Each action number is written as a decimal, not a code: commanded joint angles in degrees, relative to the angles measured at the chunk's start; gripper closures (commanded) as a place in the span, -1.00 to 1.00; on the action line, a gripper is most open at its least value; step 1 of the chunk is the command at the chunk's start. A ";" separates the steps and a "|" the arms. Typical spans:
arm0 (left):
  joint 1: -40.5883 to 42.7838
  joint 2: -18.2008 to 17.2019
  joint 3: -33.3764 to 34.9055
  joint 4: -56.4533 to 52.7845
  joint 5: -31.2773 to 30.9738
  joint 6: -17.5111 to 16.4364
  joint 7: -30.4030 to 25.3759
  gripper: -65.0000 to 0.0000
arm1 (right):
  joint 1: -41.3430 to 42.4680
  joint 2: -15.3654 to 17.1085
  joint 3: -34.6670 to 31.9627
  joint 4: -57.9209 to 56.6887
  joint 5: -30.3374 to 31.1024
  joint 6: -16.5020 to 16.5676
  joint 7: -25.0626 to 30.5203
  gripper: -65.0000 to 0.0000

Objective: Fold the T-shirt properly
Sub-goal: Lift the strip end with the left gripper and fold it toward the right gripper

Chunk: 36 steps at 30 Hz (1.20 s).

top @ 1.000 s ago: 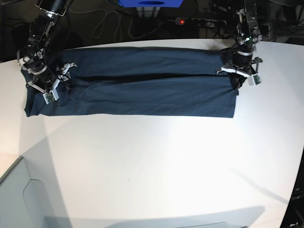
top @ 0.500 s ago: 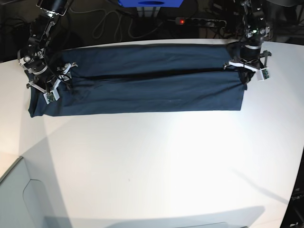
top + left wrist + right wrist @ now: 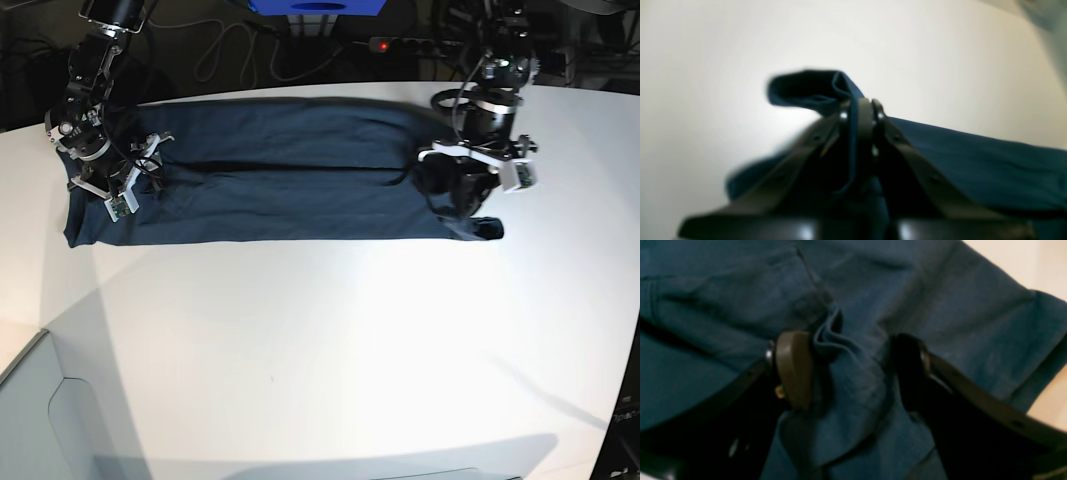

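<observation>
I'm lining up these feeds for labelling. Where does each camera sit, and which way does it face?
Base: high, facing down onto the white table; both arms show.
Left wrist: behind the left gripper, shut on a fold of the dark navy-blue cotton T-shirt.
Right wrist: behind the right gripper, open, bunched fabric between its jaws.
All three share the T-shirt.

My left gripper (image 3: 468, 190), clamped on the T-shirt (image 3: 290, 190), has swung inward from the far end, dragging that end over the rest. The cloth now bunches under it, and the spread shirt reads shorter. The other end has crept slightly toward my right gripper (image 3: 125, 180) side.
</observation>
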 commanded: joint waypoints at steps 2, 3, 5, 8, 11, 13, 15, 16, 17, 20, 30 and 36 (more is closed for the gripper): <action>0.07 -0.32 4.76 1.14 -0.26 0.12 -1.34 1.00 | 0.18 0.52 0.16 0.79 0.09 0.62 0.25 -0.13; -0.02 -0.32 6.96 1.14 -0.26 0.21 -1.43 1.00 | 0.18 0.61 0.16 0.79 0.09 0.62 0.25 -0.13; -0.37 -0.32 10.74 1.14 -0.26 0.21 -1.43 1.00 | 0.18 0.61 0.16 0.79 0.09 0.62 0.25 -0.13; -1.07 0.03 17.24 0.78 -0.17 0.30 -1.43 1.00 | 0.27 0.70 0.16 0.79 0.09 0.62 0.25 -0.13; -3.53 0.03 22.69 0.08 -0.17 0.30 -1.16 1.00 | 0.35 0.70 0.16 0.79 0.09 0.62 0.25 -0.13; -4.94 0.03 25.59 -2.03 -0.17 0.30 -1.43 1.00 | 0.35 0.70 0.16 0.79 0.09 0.62 0.25 -0.13; -7.05 0.03 27.97 -4.23 -0.17 0.30 -1.43 1.00 | 0.35 0.61 0.16 0.79 0.09 0.62 0.25 -0.13; -8.02 0.03 28.93 -5.19 -0.17 0.30 -1.34 1.00 | 0.35 0.61 0.16 0.79 0.09 0.62 0.25 -0.13; -8.90 0.03 29.99 -6.07 -0.26 0.30 -1.25 1.00 | 0.35 0.61 0.16 0.79 0.09 0.62 0.25 -0.13; -11.36 0.03 33.94 -9.33 -0.26 0.30 -1.52 1.00 | 0.35 0.70 0.16 0.79 0.09 0.62 0.25 -0.13; -17.60 1.79 42.03 -18.47 -0.26 0.30 -1.60 1.00 | 0.44 0.70 0.16 0.79 0.09 0.62 0.25 -0.13; -19.18 3.90 42.12 -20.84 -0.26 0.30 -1.60 1.00 | 0.53 0.79 0.16 0.79 0.09 0.62 0.17 -0.13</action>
